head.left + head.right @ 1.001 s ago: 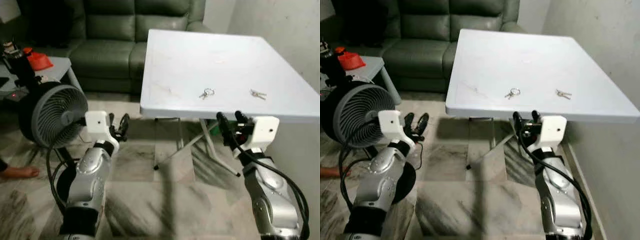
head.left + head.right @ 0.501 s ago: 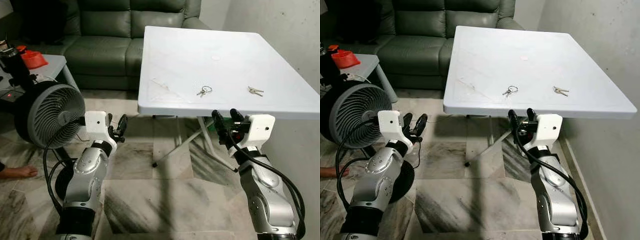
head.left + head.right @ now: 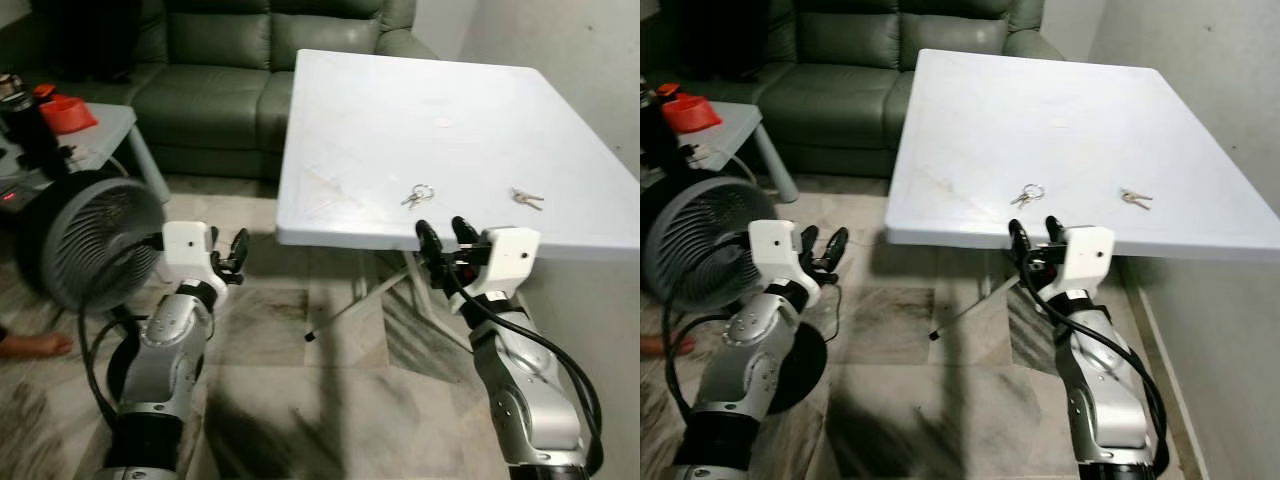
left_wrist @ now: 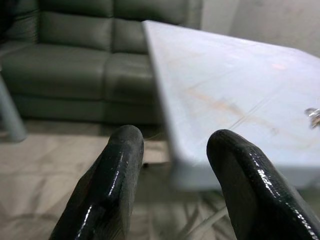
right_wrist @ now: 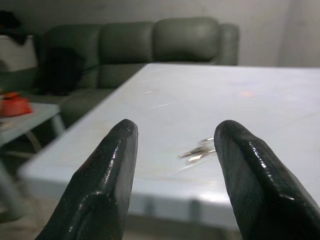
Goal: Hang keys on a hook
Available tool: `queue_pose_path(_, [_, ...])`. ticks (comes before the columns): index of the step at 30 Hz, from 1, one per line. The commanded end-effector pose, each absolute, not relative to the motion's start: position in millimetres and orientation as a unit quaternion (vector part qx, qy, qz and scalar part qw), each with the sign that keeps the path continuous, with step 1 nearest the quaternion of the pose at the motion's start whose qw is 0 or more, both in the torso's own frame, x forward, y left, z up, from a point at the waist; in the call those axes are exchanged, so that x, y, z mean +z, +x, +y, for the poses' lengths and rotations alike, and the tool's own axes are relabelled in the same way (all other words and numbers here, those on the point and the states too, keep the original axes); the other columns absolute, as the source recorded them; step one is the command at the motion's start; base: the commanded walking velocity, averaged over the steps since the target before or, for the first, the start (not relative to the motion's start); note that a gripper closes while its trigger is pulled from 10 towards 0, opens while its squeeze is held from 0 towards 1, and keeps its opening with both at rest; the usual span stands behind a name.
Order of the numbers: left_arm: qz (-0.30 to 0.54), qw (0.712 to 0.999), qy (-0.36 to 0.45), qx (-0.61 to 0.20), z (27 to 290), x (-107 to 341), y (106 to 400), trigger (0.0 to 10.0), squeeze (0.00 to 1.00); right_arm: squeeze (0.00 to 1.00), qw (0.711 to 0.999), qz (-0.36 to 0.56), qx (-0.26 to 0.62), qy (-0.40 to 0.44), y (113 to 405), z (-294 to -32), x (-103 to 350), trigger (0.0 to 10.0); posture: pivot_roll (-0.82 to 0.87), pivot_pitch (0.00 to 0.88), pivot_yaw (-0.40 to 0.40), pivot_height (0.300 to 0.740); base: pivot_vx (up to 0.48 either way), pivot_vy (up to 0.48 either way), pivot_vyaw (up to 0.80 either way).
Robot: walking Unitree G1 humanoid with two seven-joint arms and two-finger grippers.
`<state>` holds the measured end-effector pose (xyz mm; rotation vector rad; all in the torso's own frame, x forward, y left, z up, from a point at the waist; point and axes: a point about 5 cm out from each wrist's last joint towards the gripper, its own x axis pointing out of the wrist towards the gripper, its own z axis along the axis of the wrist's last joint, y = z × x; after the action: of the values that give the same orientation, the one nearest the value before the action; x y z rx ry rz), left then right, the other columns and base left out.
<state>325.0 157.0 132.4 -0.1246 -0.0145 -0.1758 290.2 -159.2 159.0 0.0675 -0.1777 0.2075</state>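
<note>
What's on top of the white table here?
On the white table lie two sets of keys: a ringed bunch near the front edge and a smaller set to its right. Nothing on the tabletop looks covered.

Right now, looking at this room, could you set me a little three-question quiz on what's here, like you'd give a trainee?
1. True or false: the right gripper holds a bunch of keys.
2. How many sets of keys lie on the white folding table?
   A. one  B. two  C. three
3. Fill in: left of the left gripper stands a round ______.

Key
1. False: its fingers are open and empty at the table's near edge, the keys on a ring just beyond.
2. B: those, plus the small keys farther right.
3. Fan.
</note>
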Motion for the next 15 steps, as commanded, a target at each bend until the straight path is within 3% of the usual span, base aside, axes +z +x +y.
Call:
queue_pose_path(1, [-0.005,0.993,-0.059,-0.105,148.3,132.3,324.5,10.0,0.0,0.0,0.991,-0.081,0.102,0.018,291.0,-161.8,156.7,10.0,-0.06,0.053,-0.042,0.74,0.469,0.0,0.0])
queue_pose_path(12, [-0.005,0.993,-0.058,-0.107,147.7,132.6,324.9,10.0,0.0,0.0,0.991,-0.083,0.108,0.012,291.1,-160.1,157.5,10.0,-0.06,0.049,-0.04,0.74,0.469,0.0,0.8])
queue_pose_path(15, [-0.005,0.992,-0.056,-0.111,146.7,132.3,324.7,10.0,0.0,0.0,0.99,-0.083,0.107,0.036,291.6,-159.8,157.3,10.0,-0.06,0.038,-0.042,0.74,0.469,0.0,0.0])
